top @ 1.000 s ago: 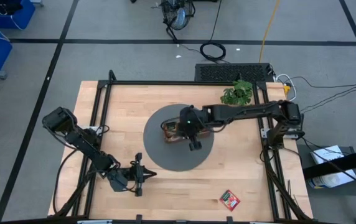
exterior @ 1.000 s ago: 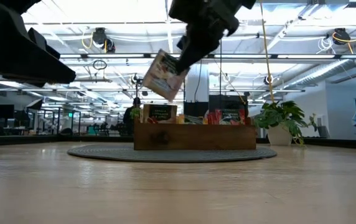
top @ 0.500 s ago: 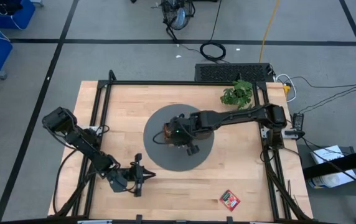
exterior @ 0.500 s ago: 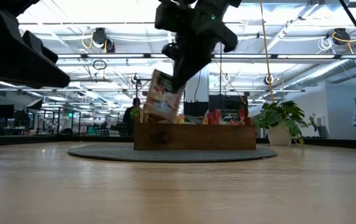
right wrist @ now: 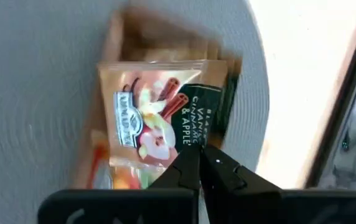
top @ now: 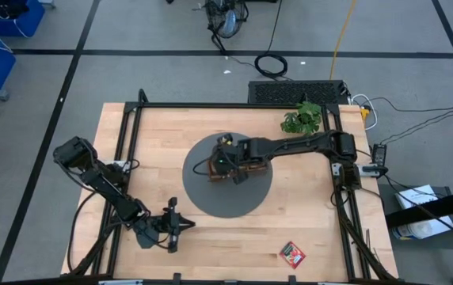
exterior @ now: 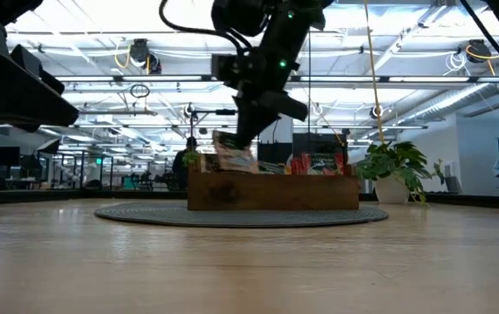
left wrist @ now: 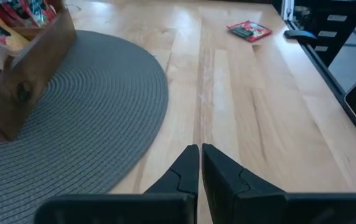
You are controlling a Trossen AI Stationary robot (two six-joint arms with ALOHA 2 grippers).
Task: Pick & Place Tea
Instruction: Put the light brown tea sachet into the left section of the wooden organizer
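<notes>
The likeliest trouble was the beige tea sachet (right wrist: 165, 109) catching on the rim of the wooden tray (exterior: 271, 190) or on packets already inside, because it hung tilted from one pinched corner. The right gripper (right wrist: 201, 157) was clamped on that sachet just above the tray's end compartment, its arm reaching over the tray. The left gripper (left wrist: 200, 163), fingers together and holding nothing, waited well apart from the tray; a red sachet (top: 293, 253) lay well clear of the tray.
</notes>
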